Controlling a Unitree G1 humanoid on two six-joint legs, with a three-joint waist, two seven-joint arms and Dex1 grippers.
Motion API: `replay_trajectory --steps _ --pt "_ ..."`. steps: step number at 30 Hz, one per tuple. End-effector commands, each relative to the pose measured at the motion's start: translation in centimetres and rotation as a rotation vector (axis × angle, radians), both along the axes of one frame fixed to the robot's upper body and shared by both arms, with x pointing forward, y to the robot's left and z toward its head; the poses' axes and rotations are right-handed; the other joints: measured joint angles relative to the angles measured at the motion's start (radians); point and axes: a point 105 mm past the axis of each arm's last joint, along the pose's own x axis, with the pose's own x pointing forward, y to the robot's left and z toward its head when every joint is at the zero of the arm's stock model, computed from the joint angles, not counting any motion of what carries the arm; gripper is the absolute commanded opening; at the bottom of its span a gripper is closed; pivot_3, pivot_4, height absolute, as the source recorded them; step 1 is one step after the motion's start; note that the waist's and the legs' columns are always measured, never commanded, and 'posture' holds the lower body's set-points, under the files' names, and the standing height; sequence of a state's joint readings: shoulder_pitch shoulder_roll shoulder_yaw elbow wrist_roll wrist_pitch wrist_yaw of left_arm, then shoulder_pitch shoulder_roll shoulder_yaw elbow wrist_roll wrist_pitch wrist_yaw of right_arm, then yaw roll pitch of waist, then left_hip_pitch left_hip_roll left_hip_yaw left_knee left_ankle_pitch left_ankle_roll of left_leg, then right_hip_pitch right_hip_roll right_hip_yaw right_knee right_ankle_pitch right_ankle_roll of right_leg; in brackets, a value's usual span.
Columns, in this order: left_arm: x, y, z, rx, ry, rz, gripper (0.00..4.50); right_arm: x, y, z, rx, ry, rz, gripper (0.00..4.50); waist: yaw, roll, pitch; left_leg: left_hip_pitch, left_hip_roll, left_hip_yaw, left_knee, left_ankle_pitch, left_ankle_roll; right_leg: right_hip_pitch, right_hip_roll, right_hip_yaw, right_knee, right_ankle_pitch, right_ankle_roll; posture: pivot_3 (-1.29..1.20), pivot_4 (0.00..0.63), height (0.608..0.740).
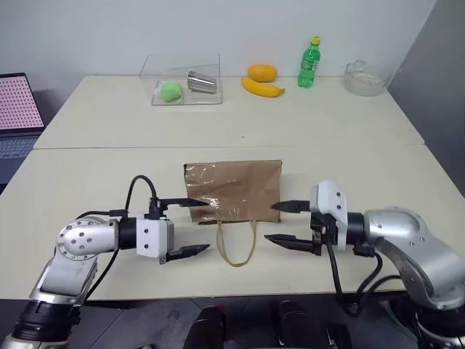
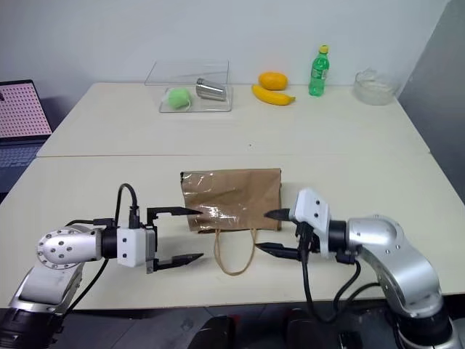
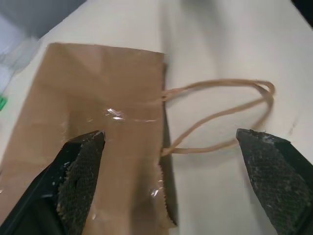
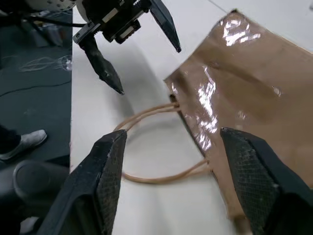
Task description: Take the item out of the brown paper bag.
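The brown paper bag (image 1: 234, 190) lies flat on the surface (image 1: 363, 167). Left gripper (image 1: 190, 226) and right gripper (image 1: 282, 222) flank its handle end, fingers spread, holding nothing.

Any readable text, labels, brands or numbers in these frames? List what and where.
No legible text.
Green bottle: label too small to read.
Laptop: screen shows a pink dotted pattern, no readable characters.
Brown paper bag: plain, shiny tape only, no print.
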State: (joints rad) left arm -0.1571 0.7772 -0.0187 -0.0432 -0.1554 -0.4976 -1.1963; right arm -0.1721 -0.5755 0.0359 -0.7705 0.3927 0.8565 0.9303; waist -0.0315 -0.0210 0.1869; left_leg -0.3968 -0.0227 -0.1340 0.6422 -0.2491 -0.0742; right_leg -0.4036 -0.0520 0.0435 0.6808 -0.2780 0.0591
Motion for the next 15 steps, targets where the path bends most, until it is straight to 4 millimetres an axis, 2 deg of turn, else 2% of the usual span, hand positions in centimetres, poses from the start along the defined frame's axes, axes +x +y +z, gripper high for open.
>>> replay_trajectory --steps 1,7,13,15 --pt "0.6 -1.2 -0.5 0.017 -0.058 -0.074 4.5 -1.1 0.0 0.7 0.019 -0.031 -0.043 3.06 0.0 0.0 0.0 0.0 0.0 0.0 0.001 0.0 0.0 0.0 0.0 0.0 0.0 0.0 0.0 0.0 0.15 0.74" --pt "1.6 -3.1 -1.5 0.005 -0.086 -0.131 4.5 -1.8 -0.4 0.3 0.006 -0.01 -0.097 3.06 -0.003 0.0 0.0 0.0 0.0 0.0 0.001 0.0 0.0 0.001 0.0 0.0 0.0 0.0 0.001 0.0 0.15 0.74" --pt "1.5 -4.9 -1.5 -0.039 -0.075 -0.18 4.5 -2.5 -0.5 0.5 -0.005 -0.002 -0.119 3.06 -0.002 -0.001 0.0 0.0 0.0 -0.001 0.001 0.0 0.0 0.001 0.0 0.0 0.0 0.0 0.001 0.0 0.15 0.74" --pt "1.2 -5.9 -1.2 -0.08 -0.061 -0.202 4.13 -2.9 -0.4 0.5 -0.011 0.001 -0.11 3.1 -0.002 -0.001 0.0 0.0 0.0 -0.001 0.001 0.0 0.0 0.001 0.0 0.0 0.0 0.0 0.001 0.0 0.15 0.74"
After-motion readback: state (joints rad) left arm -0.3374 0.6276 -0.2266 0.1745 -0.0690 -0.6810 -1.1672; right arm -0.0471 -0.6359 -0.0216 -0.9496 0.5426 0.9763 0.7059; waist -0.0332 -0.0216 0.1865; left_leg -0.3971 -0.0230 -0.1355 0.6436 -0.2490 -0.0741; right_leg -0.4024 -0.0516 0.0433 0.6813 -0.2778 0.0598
